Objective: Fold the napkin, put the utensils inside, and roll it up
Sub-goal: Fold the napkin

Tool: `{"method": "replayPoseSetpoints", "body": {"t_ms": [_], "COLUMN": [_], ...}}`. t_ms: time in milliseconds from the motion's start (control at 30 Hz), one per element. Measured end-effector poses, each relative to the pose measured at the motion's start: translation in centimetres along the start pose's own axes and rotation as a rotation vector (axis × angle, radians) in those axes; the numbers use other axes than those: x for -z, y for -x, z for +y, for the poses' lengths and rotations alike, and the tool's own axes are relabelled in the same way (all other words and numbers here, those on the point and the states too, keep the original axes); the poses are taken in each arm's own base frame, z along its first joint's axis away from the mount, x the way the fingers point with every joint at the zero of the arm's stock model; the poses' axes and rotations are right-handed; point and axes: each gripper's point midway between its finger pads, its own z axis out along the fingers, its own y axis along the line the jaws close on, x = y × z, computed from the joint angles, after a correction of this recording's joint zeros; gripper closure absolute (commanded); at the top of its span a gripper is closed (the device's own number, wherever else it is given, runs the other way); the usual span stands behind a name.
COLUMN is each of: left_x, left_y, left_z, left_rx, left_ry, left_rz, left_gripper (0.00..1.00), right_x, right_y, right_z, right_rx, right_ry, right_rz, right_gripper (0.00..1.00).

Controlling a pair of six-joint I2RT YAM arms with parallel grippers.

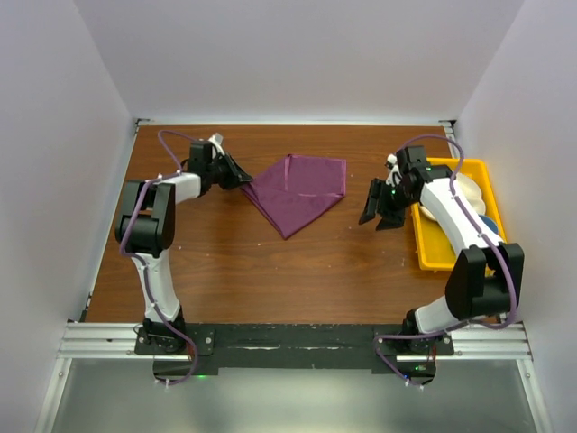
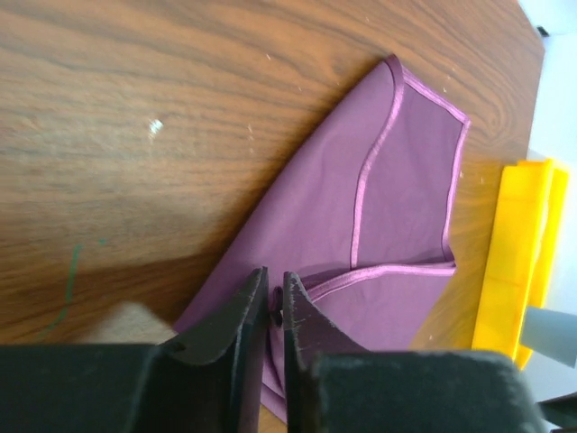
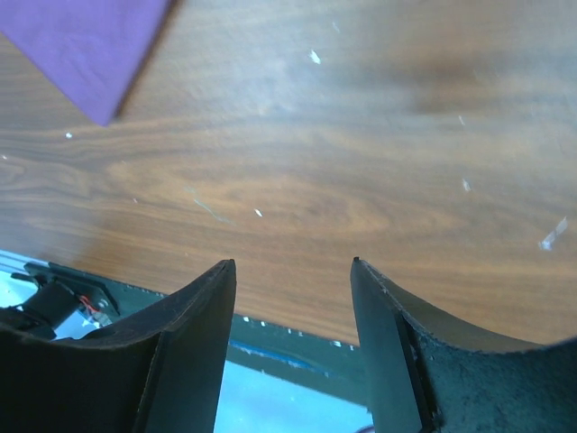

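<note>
Pinches the napkin at its left corner with the left tool, low against the wooden surface. In the left wrist view, shows both fingers of that tool pressed almost together, with only a thin slit between them and the cloth's edge caught there.

Has the napkin lying flat toward the far middle of the surface, between the two arms. Has it folded over on itself into an uneven pointed shape, with the broad side to the far right and one tip aimed at the near edge. Reveals paler hems crossing where the layers overlap.

Holds the right tool apart from the napkin, to its right and just beside the yellow tray at the surface's right edge, jaws spread wide. From the right wrist, looks down past the two separated fingers onto bare wood, with one purple corner of the napkin in the upper left, well clear of that tool.

Shows, inside the tray, a white dish and a blue item, both partly hidden behind the right arm. Catches the tray again beyond the napkin in the left wrist view.
</note>
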Motion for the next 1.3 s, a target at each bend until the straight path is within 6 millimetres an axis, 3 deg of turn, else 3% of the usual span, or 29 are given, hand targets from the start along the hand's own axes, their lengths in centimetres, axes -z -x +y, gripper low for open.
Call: {"method": "replayPoseSetpoints", "body": {"t_ms": [33,233,367,467,600,667,733,933,1033,1300], "left_x": [0.0,0.8,3.1,4.3,3.8,3.1,2.1,-1.0,-1.0,-0.5], "left_y": [0.2,1.4,1.9,2.2,0.5,-0.9,-2.0,-4.6,-5.4,-5.1], "left_z": [0.1,0.9,0.1,-2.9,-7.3,-7.7,-7.2,-2.7,-1.1,0.1], "left_rx": [-0.005,-0.035,-0.078,-0.146,-0.233,-0.247,-0.252,-0.227,-0.231,-0.276], "left_ry": [0.011,0.122,0.185,0.146,0.025,-0.004,-0.012,0.054,0.105,0.152], "left_rz": [-0.002,-0.015,-0.036,-0.067,-0.05,-0.012,0.026,0.132,0.165,0.171], "left_gripper": [0.67,0.47,0.54,0.69,0.69,0.69,0.69,0.76,0.77,0.77], "right_x": [-0.4,-3.4,-5.0,-6.4,-8.8,-10.1,-11.1,-12.7,-13.1,-14.6], "right_y": [0.4,3.4,5.8,7.6,9.1,9.6,9.9,10.8,11.0,11.5], "right_z": [0.4,3.6,5.3,6.3,6.9,7.0,7.1,8.1,8.2,7.8], "right_rx": [0.009,0.06,0.059,0.037,0.008,0.003,-0.006,-0.011,-0.013,-0.01], "right_ry": [0.008,0.069,0.11,0.147,0.171,0.169,0.174,0.205,0.208,0.199], "right_rz": [-0.001,-0.004,-0.021,-0.044,-0.031,-0.021,-0.008,0.007,0.006,0.005], "right_gripper": [0.42,0.41,0.41,0.44,0.46,0.5,0.53,0.62,0.62,0.63]}}
